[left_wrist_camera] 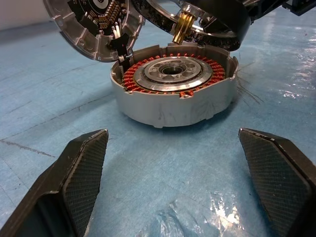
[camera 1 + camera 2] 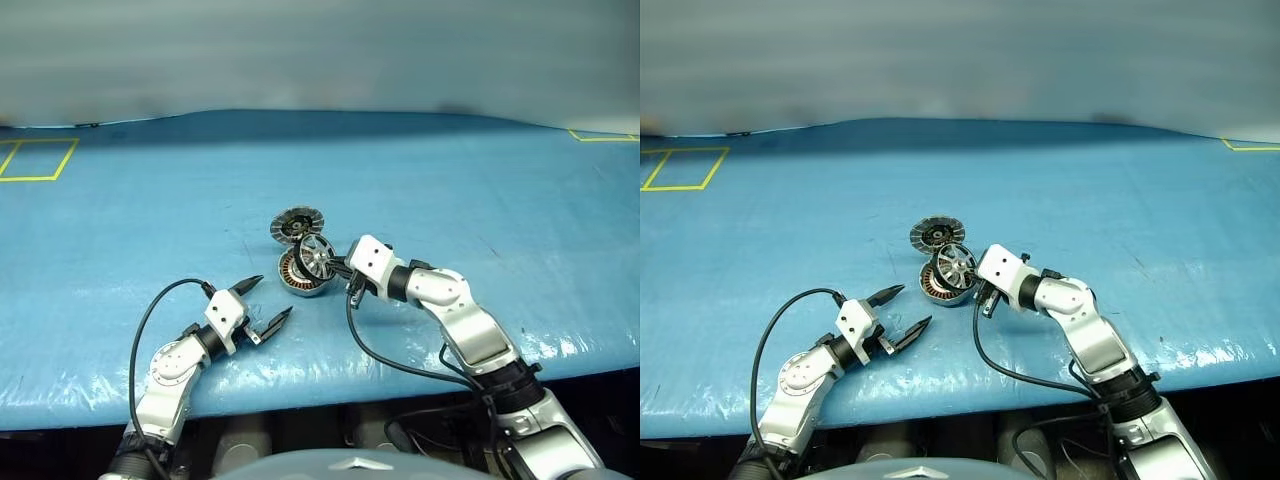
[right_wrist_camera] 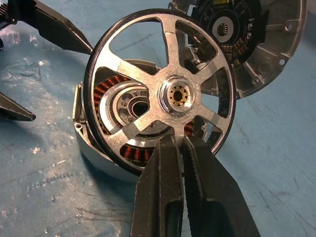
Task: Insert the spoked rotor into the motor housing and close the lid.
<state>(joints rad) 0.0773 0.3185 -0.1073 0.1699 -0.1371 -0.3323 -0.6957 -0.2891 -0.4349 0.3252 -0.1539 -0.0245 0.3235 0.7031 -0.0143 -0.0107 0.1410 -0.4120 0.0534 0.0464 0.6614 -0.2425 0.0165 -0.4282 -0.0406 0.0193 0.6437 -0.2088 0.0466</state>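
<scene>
The motor housing (image 1: 173,94), a shallow silver cup with copper windings, sits on the blue table with its lid (image 2: 296,224) swung open behind it. My right gripper (image 3: 180,143) is shut on a spoke of the rotor, holding the wheel tilted on edge just over the housing (image 2: 300,274). The rotor (image 2: 317,256) hangs over the cup's right side. My left gripper (image 2: 264,300) stands open on the near left, a short way from the housing, with nothing between its fingers (image 1: 79,173).
The blue covering (image 2: 480,200) spreads wide around the parts. Yellow tape marks a square (image 2: 35,160) at the far left and a corner (image 2: 600,135) at the far right. The table's front edge runs just below my left gripper.
</scene>
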